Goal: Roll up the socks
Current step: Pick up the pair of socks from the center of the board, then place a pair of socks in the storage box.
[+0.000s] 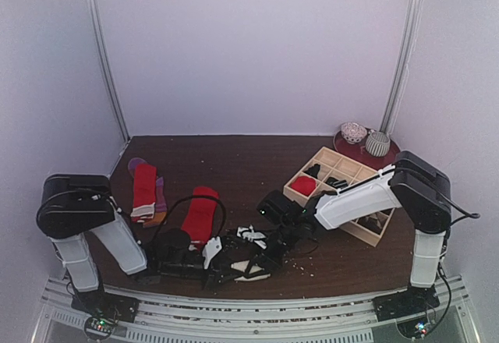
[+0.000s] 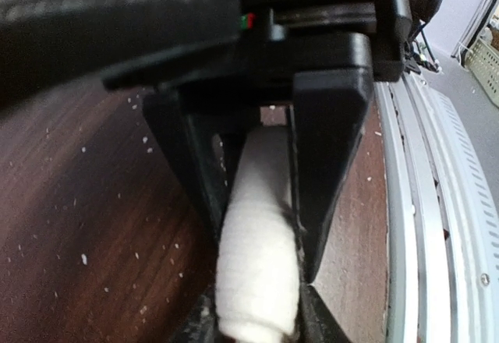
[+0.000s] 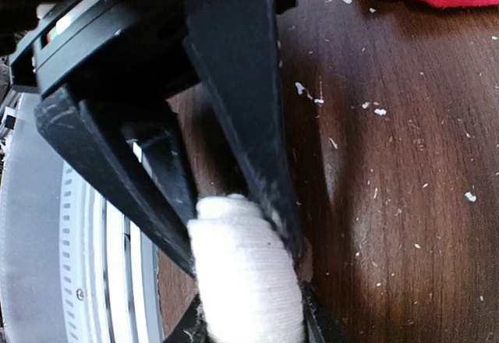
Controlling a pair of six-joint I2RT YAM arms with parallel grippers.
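A rolled cream sock lies low at the table's front middle, where both grippers meet. In the left wrist view the cream sock fills the gap between the black fingers of my left gripper, touching both. My right gripper has its fingers pressed on the same cream sock from the other side. Farther back on the left lie a flat red sock and a red sock on top of a purple and orange one.
A pale wooden grid tray at the right holds a rolled red sock and dark items. Two patterned bowls stand on a dark red plate at the back right. The metal rail runs along the near edge, close to both grippers.
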